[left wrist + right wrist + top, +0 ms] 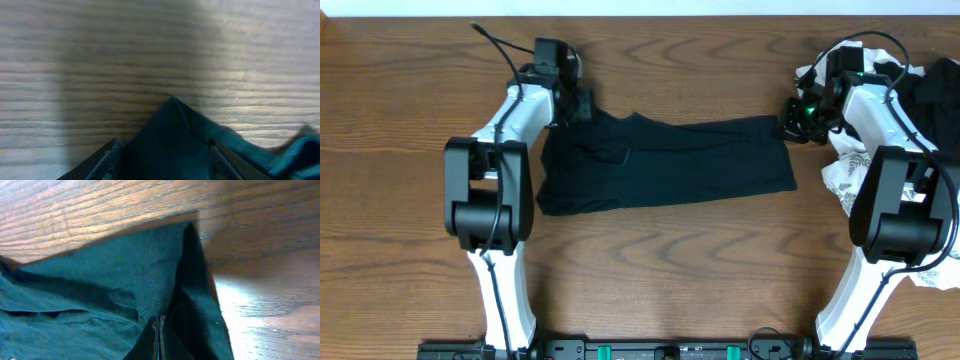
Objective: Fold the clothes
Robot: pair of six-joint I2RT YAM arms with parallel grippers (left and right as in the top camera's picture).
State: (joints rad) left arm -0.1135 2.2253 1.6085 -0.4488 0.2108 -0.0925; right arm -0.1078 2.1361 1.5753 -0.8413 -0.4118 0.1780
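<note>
A wooden table (660,260) with brown, wavy grain spreads beneath and all around the left pincer (582,106) and the right pincer (789,120). Beyond both pincers, a pale strip (670,6) runs along the table's far edge. On the near side, well apart from the 2 pincers, a black rail (720,351) with green marks (603,351) lies along the table's edge. In the left wrist view, a shadow (125,60) covers the wood ahead of that pincer. In the right wrist view, a bright glare (250,305) sits on the wood to that pincer's right.
</note>
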